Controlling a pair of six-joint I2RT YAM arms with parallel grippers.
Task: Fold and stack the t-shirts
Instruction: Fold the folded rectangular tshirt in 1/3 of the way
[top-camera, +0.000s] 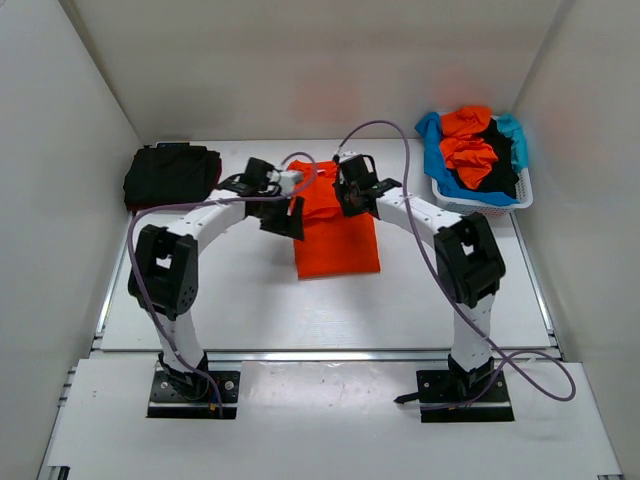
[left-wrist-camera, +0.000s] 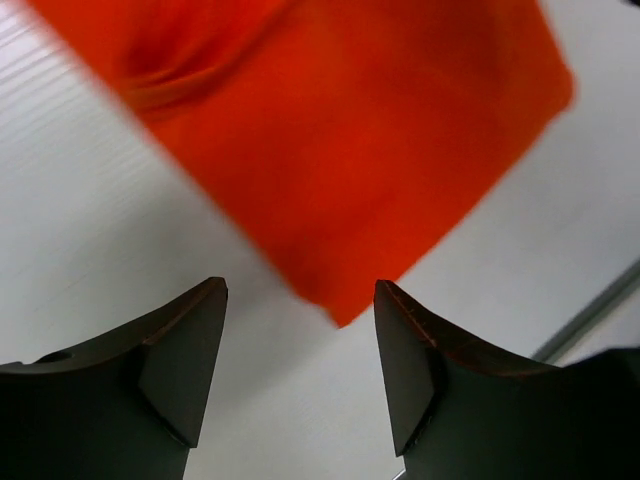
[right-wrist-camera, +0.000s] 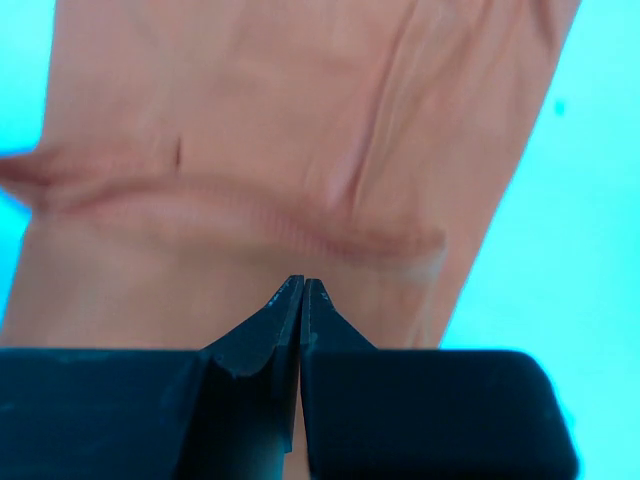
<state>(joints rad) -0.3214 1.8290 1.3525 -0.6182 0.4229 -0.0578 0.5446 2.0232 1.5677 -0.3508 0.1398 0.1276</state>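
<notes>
Fingers of L arm (left-wrist-camera: 180, 360) spread, nothing btwn, near orange t-shirt (top-camera: 340, 240) corner. R fingers (right-wrist-camera: 265, 335) clenched tight over shirt on table (top-camera: 250, 300).

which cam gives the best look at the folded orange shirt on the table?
Top external: the orange t-shirt shows nearly whole, folded flat, only parts of its sides covered. Left wrist catches just a blurred part; right wrist sees a close-up crease, colour washed out.
</notes>
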